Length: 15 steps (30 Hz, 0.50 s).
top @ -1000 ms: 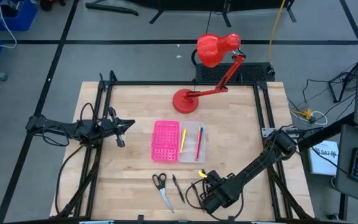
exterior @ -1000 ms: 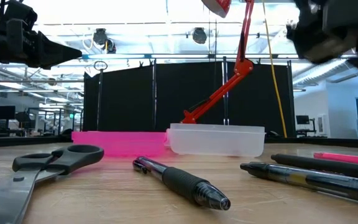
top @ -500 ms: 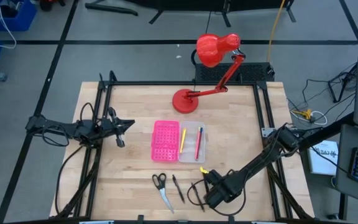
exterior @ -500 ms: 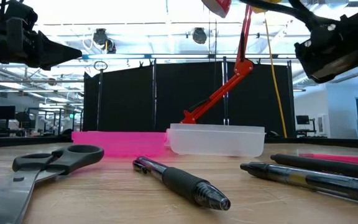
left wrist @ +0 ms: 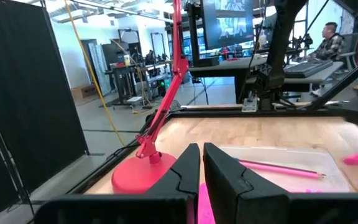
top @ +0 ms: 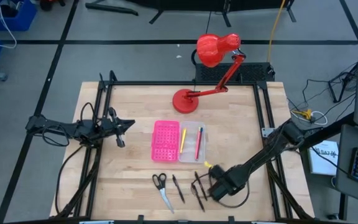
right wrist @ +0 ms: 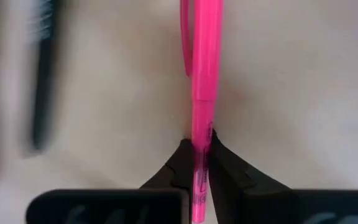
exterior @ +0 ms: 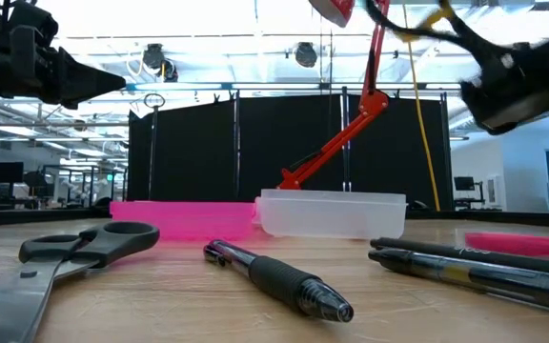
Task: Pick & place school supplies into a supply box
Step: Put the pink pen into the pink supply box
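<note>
The supply box lies open mid-table: pink dotted lid (top: pixel 165 140) and clear tray (top: pixel 192 143), which holds a yellow and a red-brown pencil. Near the front edge lie black-handled scissors (top: pixel 161 186), a black pen (top: pixel 178 188) and two more dark pens (top: pixel 197 185). My right gripper (right wrist: pixel 199 140) stands low over the table to the right of these, shut on a pink pen (right wrist: pixel 199 68). At the table's left, my left gripper (top: pixel 129 124) hangs shut in the air, holding nothing. My right gripper pinches the pink pen's barrel (right wrist: pixel 199 134) between its two fingertips, some way in from one end. The fingers come from above and lie across the pen. The pen sits level, low at the table (exterior: pixel 522 246); whether it is lifted clear I cannot tell.
A red desk lamp stands with its base (top: pixel 185 101) at the far middle of the table, and its head (top: pixel 215 48) reaches beyond the far edge. Black frame rails (top: pixel 98 124) run along the left and right sides. Bare wood lies left of the box.
My right gripper has come down and a little toward the table's far right, and its fingers have shut on the pink pen. The dark pens to its left now show in the high view.
</note>
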{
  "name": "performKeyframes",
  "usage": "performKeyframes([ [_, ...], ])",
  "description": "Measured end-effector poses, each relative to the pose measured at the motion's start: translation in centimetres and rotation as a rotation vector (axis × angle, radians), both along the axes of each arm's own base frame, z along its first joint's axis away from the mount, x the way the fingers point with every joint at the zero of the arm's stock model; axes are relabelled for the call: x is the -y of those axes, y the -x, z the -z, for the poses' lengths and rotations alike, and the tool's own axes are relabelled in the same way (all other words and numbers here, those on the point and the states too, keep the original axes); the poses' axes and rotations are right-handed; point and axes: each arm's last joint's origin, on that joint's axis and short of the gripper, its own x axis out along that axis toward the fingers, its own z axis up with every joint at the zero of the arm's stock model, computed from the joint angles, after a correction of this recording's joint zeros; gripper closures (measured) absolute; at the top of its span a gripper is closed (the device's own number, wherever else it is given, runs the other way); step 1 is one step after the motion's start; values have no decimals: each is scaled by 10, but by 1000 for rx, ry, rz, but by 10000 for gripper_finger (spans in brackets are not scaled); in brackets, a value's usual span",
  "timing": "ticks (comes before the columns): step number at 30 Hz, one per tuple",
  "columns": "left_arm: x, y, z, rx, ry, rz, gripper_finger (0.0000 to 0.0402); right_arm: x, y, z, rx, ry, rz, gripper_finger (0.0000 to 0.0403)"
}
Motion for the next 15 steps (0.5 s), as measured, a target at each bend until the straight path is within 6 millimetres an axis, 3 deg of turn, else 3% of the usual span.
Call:
performKeyframes([
  [9, 0, 0, 0, -1, -4, 0, 371, 14, 27, -69, 215, 86, 136, 384],
  [15, 0, 0, 0, 5, 1, 0, 371, 45, 15, -101, 454, 133, 337, 384],
])
